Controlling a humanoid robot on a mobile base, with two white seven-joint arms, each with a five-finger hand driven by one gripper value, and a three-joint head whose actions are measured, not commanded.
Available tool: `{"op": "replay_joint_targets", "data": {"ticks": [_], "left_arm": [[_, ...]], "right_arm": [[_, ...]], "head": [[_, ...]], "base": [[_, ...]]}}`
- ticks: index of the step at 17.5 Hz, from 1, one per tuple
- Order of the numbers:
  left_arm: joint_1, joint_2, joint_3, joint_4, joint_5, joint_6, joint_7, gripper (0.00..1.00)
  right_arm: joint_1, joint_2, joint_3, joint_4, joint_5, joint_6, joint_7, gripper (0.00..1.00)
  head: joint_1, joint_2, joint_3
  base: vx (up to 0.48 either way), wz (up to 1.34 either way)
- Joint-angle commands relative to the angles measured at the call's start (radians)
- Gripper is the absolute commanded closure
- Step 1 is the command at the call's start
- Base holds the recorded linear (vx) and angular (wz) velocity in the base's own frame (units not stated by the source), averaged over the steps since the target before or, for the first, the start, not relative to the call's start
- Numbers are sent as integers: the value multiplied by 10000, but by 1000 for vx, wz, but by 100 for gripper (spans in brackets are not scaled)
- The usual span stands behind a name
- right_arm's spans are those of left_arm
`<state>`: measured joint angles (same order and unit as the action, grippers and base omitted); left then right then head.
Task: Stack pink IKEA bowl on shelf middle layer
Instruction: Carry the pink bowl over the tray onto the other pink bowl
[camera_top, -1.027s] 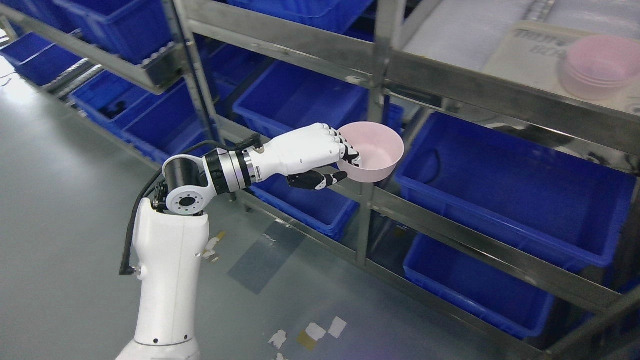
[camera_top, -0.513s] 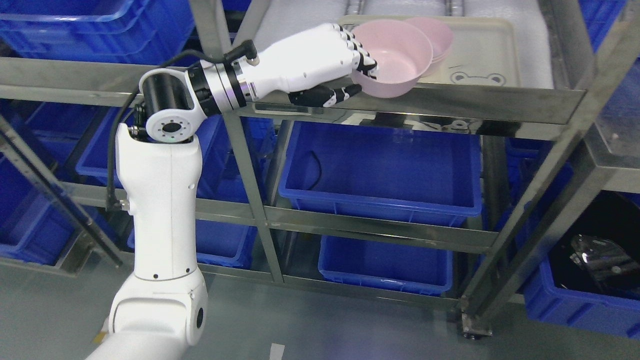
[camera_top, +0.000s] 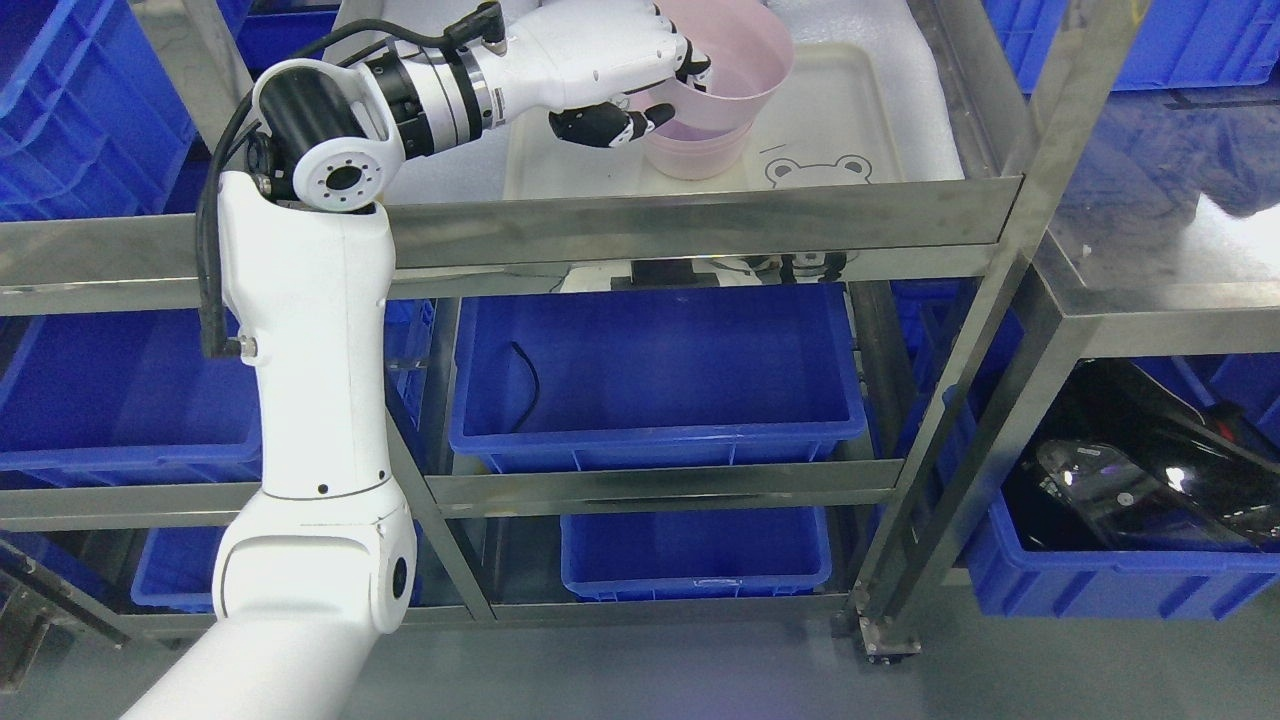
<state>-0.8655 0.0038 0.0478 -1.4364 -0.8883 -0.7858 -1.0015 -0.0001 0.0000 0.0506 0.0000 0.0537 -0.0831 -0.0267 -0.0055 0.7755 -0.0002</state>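
Note:
My left hand is shut on the rim of a pink bowl, its fingers over the near rim and the thumb under it. The held bowl is tilted above a stack of pink bowls that stands on a white tray with a bear face, on a steel shelf level. The white left arm rises from the lower left. No right arm shows.
Below the shelf level sits a large blue bin, with a smaller blue bin under it. More blue bins stand at left and upper right. A black object lies in a bin at lower right. A steel upright stands right of the tray.
The camera view has shifted a lot across the frames. My left hand carried the pink bowl up from beside the lower bins to the tray, and the bowl now is above the stack.

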Motion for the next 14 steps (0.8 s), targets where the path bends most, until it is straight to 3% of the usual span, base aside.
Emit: {"op": "replay_joint_targets", "data": {"ticks": [1, 14], "left_arm": [[-212, 137, 458, 2014, -1133, 4, 166, 96], [-319, 137, 351, 2704, -1502, 4, 840, 96]], "right_arm": [[232, -175, 0, -175, 0, 2, 6, 0], [232, -175, 0, -175, 0, 2, 6, 0]], "head": [[0, 0, 0], [0, 0, 0]], "base": [[67, -133], [15, -34]]}}
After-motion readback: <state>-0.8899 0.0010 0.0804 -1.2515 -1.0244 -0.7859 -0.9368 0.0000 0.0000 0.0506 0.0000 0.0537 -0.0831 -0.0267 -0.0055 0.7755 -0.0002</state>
